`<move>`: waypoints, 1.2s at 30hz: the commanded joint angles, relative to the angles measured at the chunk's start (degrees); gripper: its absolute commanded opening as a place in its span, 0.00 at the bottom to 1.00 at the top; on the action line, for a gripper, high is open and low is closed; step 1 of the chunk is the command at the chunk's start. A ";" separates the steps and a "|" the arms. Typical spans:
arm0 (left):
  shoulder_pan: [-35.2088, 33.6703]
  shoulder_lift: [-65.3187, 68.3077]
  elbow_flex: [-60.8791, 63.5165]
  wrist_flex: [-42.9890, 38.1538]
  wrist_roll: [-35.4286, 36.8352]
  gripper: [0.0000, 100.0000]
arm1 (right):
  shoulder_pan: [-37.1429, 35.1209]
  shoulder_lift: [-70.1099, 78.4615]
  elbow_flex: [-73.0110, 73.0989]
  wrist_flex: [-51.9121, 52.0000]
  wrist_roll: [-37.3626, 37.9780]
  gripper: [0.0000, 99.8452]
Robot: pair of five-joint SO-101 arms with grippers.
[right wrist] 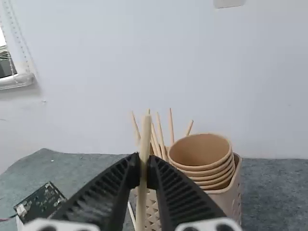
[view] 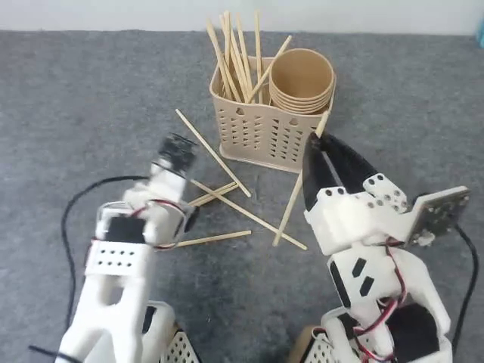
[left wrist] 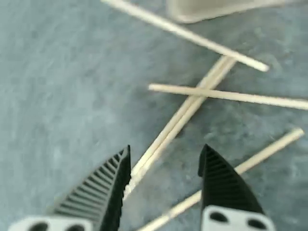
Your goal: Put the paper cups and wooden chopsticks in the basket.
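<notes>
Right end effector [right wrist: 143,162] tight around chopstick [right wrist: 144,132]

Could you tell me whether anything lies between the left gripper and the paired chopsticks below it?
Nothing visible does: the open left gripper hangs directly over the paired chopsticks; a single chopstick crosses them farther along.

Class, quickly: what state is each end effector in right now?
Left end effector: open, holding nothing.
Right end effector: closed on a wooden chopstick.

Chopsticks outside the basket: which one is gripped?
The chopstick pinched in the right gripper, next to the basket; other chopsticks lie loose on the mat.
</notes>
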 commanded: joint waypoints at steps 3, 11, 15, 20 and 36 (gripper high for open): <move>3.87 -0.18 1.98 -7.56 -6.24 0.22 | 1.10 -0.22 -2.46 1.63 0.79 0.01; 2.20 22.24 -8.66 -8.09 -9.76 0.22 | 1.10 -0.22 -2.64 0.31 0.70 0.01; 0.09 35.96 -18.59 -8.09 -12.13 0.22 | 1.10 -0.22 -2.64 -0.22 0.70 0.01; -1.23 48.35 -27.21 -7.65 -17.23 0.17 | 1.10 -0.22 -2.20 0.04 0.79 0.01; -0.62 50.64 -28.62 7.03 -22.07 0.01 | 1.10 -0.31 -2.20 -0.40 0.70 0.01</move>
